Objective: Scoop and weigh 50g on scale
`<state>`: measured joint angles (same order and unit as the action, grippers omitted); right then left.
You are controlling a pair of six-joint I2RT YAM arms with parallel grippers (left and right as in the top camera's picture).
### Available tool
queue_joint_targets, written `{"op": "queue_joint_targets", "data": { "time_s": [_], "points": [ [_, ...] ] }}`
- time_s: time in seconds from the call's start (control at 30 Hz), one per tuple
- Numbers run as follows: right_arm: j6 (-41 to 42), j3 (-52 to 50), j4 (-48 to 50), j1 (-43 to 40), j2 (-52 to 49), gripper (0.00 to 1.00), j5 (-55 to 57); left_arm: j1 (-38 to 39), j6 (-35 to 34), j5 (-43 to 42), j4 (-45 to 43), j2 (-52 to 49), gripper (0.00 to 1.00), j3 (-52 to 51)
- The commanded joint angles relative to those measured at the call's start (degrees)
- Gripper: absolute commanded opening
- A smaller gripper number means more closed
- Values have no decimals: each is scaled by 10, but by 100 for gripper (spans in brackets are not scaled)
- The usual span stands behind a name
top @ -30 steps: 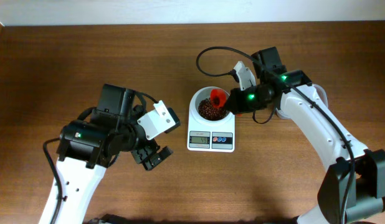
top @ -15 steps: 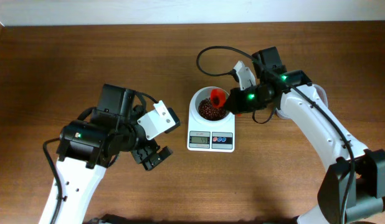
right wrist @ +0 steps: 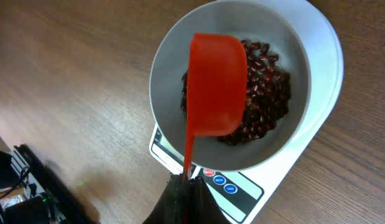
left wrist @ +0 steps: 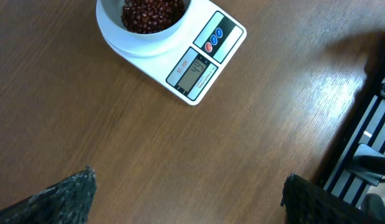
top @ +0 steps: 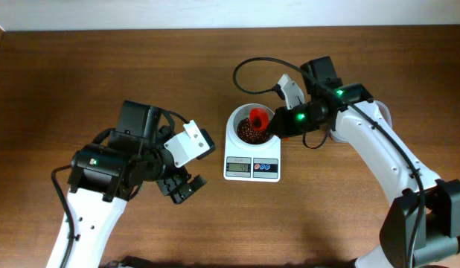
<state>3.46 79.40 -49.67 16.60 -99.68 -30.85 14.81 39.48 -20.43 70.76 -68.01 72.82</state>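
The scale (top: 251,152) stands near the middle of the bench (top: 103,67), just beside the right end effector (top: 280,123), which is clamped on the red scoop (right wrist: 217,87), its handle lengthwise over the bowl (right wrist: 171,81); the left end effector (top: 181,186), wide and empty, sits well apart.
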Motion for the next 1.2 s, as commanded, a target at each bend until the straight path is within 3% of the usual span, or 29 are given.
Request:
{"op": "queue_joint_targets", "data": {
  "time_s": [0.0, 0.43, 0.53, 0.6, 1.07, 1.13, 1.17],
  "points": [
    [6, 12, 2, 3, 18, 4, 11, -3, 9, -8, 0, 1, 99, 11],
    [6, 12, 6, 2, 18, 4, 4, -3, 9, -8, 0, 1, 99, 11],
    [-62, 12, 14, 2, 18, 4, -87, -3, 9, -8, 0, 1, 99, 11],
    [17, 12, -2, 2, 18, 4, 35, -3, 9, -8, 0, 1, 99, 11],
    [13, 12, -2, 3, 18, 4, 17, -3, 9, -8, 0, 1, 99, 11],
    [-78, 12, 6, 3, 18, 4, -106, -3, 9, -8, 0, 1, 99, 11],
    [-43, 12, 3, 3, 18, 4, -51, -3, 9, -8, 0, 1, 99, 11]
  ]
}}
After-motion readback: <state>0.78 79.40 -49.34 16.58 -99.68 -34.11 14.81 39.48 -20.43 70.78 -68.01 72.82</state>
